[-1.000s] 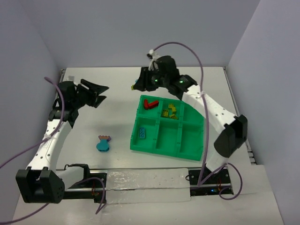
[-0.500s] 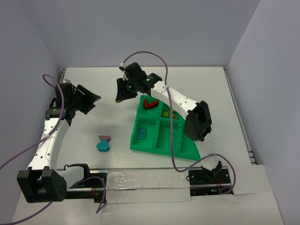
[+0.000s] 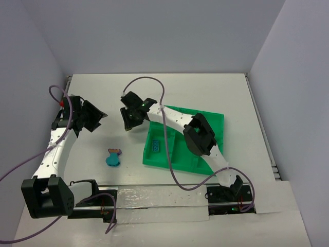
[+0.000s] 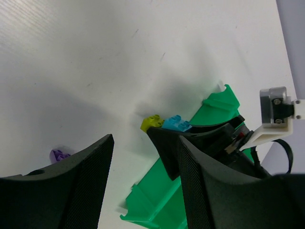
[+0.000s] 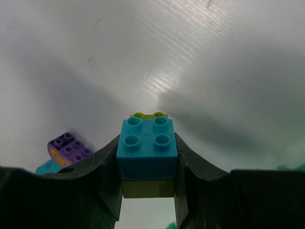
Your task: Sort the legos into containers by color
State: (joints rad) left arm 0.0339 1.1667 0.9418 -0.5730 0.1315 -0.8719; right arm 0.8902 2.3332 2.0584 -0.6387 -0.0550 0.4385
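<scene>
Beside the tray (image 3: 216,121), the right end effector (image 3: 127,125) grips stacked legos (image 5: 146,153).

Cyan/yel-grn lego stack (image 5: 145,152) held beside tray (image 3: 216,121); blue lego (image 3: 156,146) inside.

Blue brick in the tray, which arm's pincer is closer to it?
Right. The right pincer hangs just left of the blue brick, outside the tray; the left pincer is much farther left.

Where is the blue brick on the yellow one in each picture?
Top view: hidden under the right fingers, left of the tray.
Left wrist: blue brick mid-picture, near the tray.
Right wrist: centre, pinched between the fingers.
Shared landmark: the loose bricks, to its left in every view.
</scene>
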